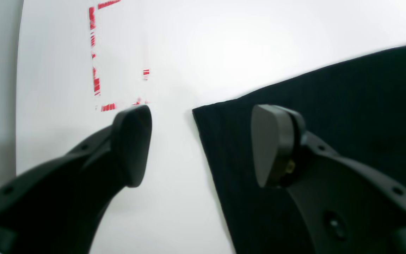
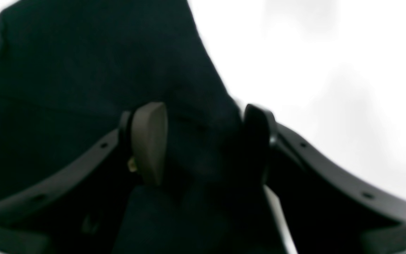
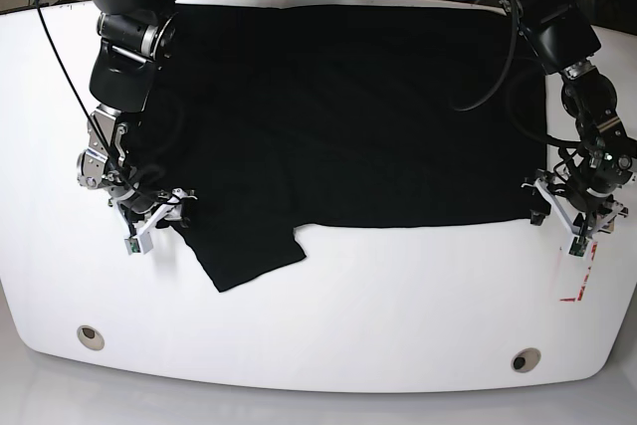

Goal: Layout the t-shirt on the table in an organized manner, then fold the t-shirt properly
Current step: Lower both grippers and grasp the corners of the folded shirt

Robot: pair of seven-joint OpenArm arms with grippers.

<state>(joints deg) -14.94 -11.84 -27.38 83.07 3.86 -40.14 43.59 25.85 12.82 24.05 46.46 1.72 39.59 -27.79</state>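
Left wrist: left hand (image 1: 201, 144) spread wide, nothing between the pads; one finger sits over bare desk (image 1: 224, 42), the other over the t-shirt (image 1: 347, 106), whose corner points to 9 o'clock between them. Red dashed mark (image 1: 95, 53) at 11 o'clock, desk edge along the far left. Right wrist: right hand (image 2: 203, 144) partly spread with black cloth of the t-shirt (image 2: 83, 70) bunched between the pads; blurry, so can't tell whether the cloth is actually pinched or just lying in the gap. Bare desk (image 2: 330, 70) from 12 to 3 o'clock. Base: t-shirt (image 3: 348, 116) lies flat and dark across the upper middle of the desk (image 3: 318, 325), a sleeve flap poking toward 7 o'clock. Right hand (image 3: 149, 216) at 9 o'clock on the sleeve edge, left hand (image 3: 572, 211) at 3 o'clock at the hem corner. Two grommets (image 3: 91, 333) near the front edge; wide open desk from 5 to 7 o'clock.
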